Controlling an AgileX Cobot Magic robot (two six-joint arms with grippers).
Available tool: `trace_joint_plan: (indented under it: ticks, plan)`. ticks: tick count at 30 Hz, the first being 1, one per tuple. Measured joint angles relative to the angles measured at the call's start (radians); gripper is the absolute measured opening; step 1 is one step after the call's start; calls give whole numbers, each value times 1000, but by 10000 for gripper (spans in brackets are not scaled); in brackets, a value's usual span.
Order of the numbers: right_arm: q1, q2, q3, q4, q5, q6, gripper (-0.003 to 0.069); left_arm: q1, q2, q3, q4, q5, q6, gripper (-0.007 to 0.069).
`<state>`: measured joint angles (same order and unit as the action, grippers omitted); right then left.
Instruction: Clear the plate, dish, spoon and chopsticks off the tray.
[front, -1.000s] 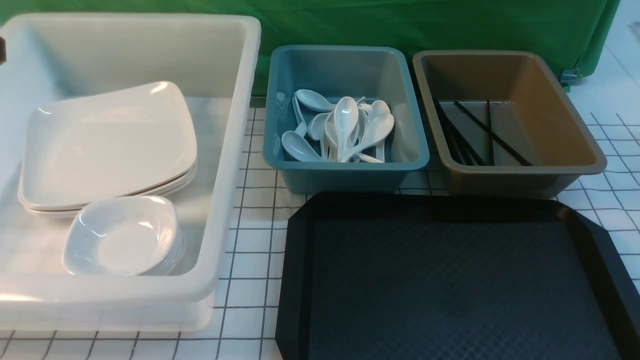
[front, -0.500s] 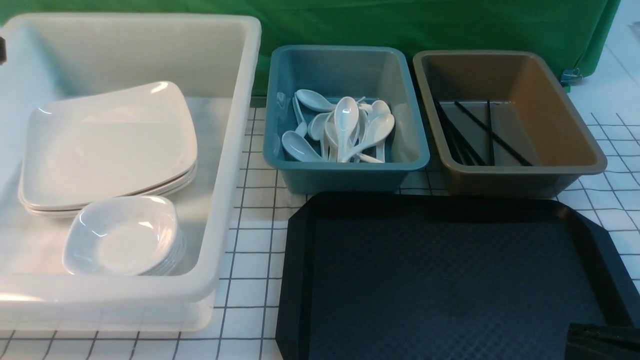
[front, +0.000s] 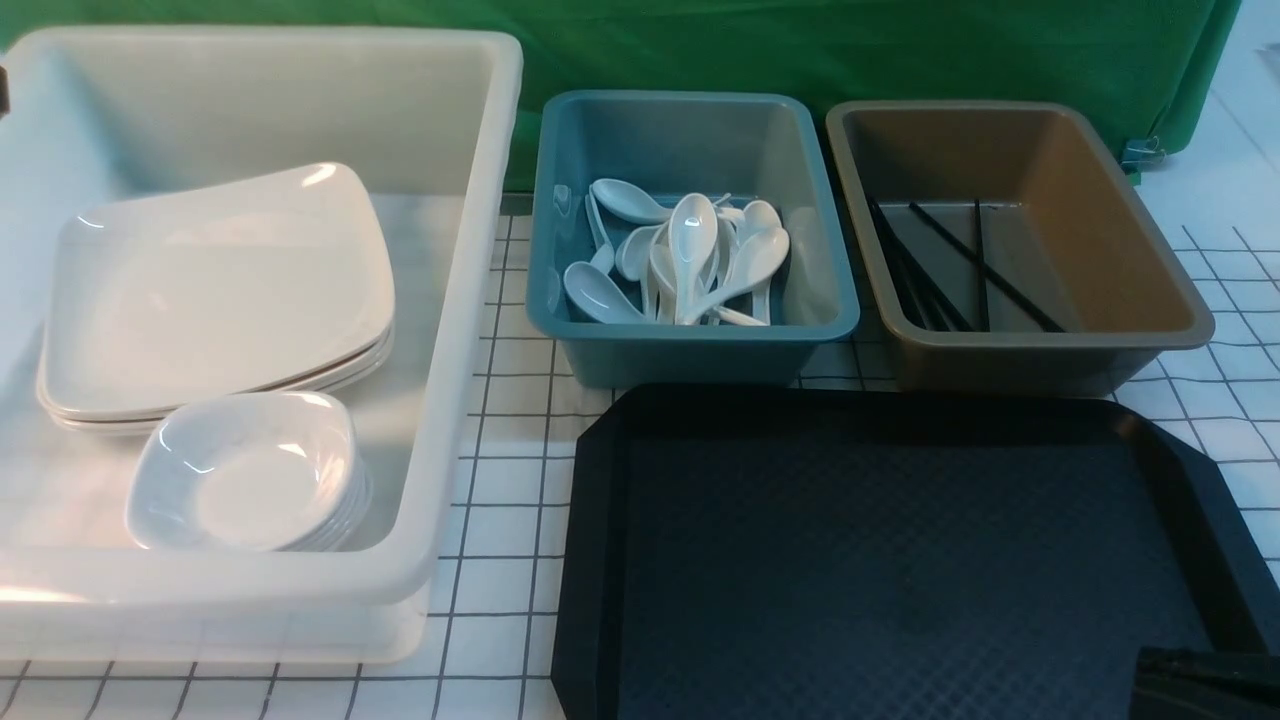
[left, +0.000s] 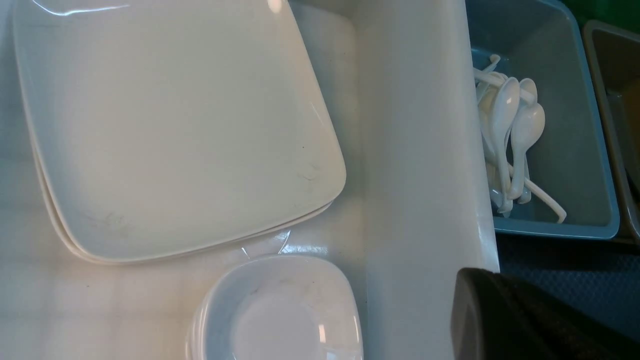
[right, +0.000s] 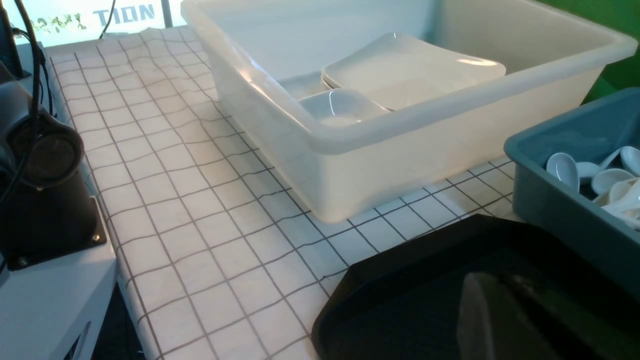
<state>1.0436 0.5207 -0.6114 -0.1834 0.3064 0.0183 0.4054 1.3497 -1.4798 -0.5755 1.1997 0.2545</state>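
While tray (front: 900, 560) unchanged, right arm (front: 1205, 685) lowered, its gripper opening.

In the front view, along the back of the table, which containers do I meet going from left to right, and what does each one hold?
White tub with stacked square plates and small dishes → blue tub with white soup spoons → brown tub with black chopsticks.
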Motion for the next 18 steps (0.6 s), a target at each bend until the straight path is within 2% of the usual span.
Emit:
trace_joint_plan:
  ticks: [6, 10, 11, 13, 14, 15, 17, 18]
  plan:
    - [-1, -25, 12, 0, -13, 0, 83, 0, 0, 0, 0, -3, 0, 5]
    - [-53, -60, 54, 10, -60, 0, 90, 0, 0, 0, 4, -5, 1, 5]
    - [-80, -70, 67, 15, -75, 0, 92, 0, 0, 0, 11, -3, 4, 5]
    - [-202, -112, 122, 22, -96, 1, 98, 0, 0, 0, 37, 9, 10, 5]
    - [-211, -115, 127, 22, -98, 1, 98, 0, 0, 0, 40, 10, 11, 5]
    - [-304, -154, 174, 22, -102, 1, 101, 0, 0, 0, 49, 16, 15, 5]
    - [-359, -180, 204, 22, -103, 1, 103, 0, 0, 0, 49, 18, 18, 5]
    - [-438, -228, 255, 22, -104, 1, 106, 0, 0, 0, 44, 18, 19, 5]
